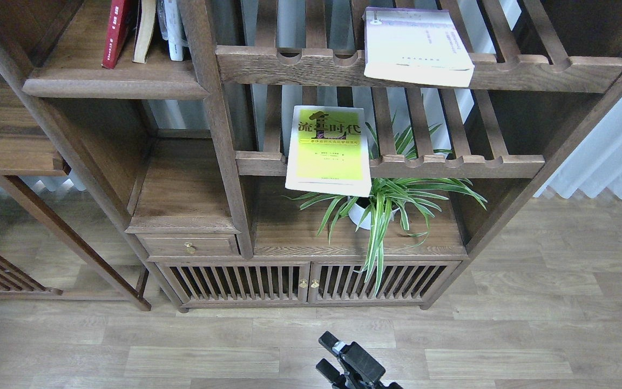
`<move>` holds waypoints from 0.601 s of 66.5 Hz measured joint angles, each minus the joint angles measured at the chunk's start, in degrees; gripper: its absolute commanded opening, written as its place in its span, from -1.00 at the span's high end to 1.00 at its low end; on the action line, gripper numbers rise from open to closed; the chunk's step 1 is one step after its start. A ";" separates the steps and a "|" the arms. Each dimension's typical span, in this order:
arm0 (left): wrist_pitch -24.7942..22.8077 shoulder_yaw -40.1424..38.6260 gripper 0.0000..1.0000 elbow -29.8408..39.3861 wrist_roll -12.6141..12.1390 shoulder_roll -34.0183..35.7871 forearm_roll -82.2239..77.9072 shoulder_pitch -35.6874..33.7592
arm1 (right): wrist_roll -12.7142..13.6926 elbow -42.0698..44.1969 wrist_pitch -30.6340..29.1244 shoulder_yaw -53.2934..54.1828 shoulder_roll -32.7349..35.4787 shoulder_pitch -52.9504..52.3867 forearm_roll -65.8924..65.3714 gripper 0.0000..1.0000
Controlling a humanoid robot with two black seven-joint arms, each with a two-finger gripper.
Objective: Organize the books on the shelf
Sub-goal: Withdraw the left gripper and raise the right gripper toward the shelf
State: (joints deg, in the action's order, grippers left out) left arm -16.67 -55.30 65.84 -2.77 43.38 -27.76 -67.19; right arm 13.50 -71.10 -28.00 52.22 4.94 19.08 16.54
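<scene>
The dark red book (115, 32) stands upright on the solid plank shelf (114, 86) at the upper left, next to a cream book and pale ones. Flat on the lower slatted rack lies the yellow-green book (328, 148), its near end hanging over the front rail. A white book with a lilac edge (416, 46) rests on the upper slatted rack, also overhanging. My right gripper (328, 356) pokes in at the bottom centre above the floor, open and holding nothing, far below the books. My left gripper is out of view.
A potted spider plant (381, 208) stands on the cabinet top under the yellow-green book. To its left is a ledge with a brass-knobbed drawer (188, 246). Slatted cabinet doors (305, 282) sit below. A second wooden rack (3, 140) stands at the far left.
</scene>
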 measured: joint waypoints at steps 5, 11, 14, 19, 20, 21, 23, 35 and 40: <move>-0.16 -1.55 -1.00 1.95 0.17 1.10 0.46 0.30 | 0.03 -0.37 0.00 0.32 -0.01 0.00 0.22 -0.97; -0.92 -4.25 -1.00 3.77 0.23 1.47 1.97 0.43 | 0.03 -1.15 0.00 0.40 0.03 0.04 0.38 -0.97; -1.92 -5.50 -1.00 4.25 0.01 1.54 3.57 0.45 | -0.12 -1.42 0.00 0.42 0.00 0.06 0.40 -0.97; -5.02 -6.90 -1.00 4.31 -0.36 1.71 7.57 0.48 | -0.63 -2.02 0.00 0.43 -0.40 0.09 0.42 -0.97; -5.62 -6.97 -0.99 4.25 -0.31 1.78 8.20 0.50 | -0.65 -2.13 0.00 0.42 -0.47 0.10 0.42 -0.97; -6.27 -7.06 -0.99 4.19 -0.22 1.85 8.84 0.52 | -0.68 -2.30 0.00 0.37 -0.57 0.11 0.42 -0.97; -7.48 -7.28 -0.99 4.07 0.00 1.93 10.07 0.57 | -0.71 -2.59 0.00 0.20 -0.78 0.12 0.42 -0.97; -11.07 -9.02 -1.00 3.87 0.51 2.17 13.12 1.68 | -0.76 -3.41 0.00 -0.33 -1.04 0.16 0.35 -0.97; -11.26 -9.71 -1.00 3.87 -0.01 2.17 13.34 1.96 | -0.59 -3.52 0.00 -0.22 -0.92 0.13 0.34 -0.97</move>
State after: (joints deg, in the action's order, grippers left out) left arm -27.93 -65.01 69.71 -2.78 45.55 -14.42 -65.23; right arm 12.92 -74.62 -28.00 52.00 4.02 19.21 16.88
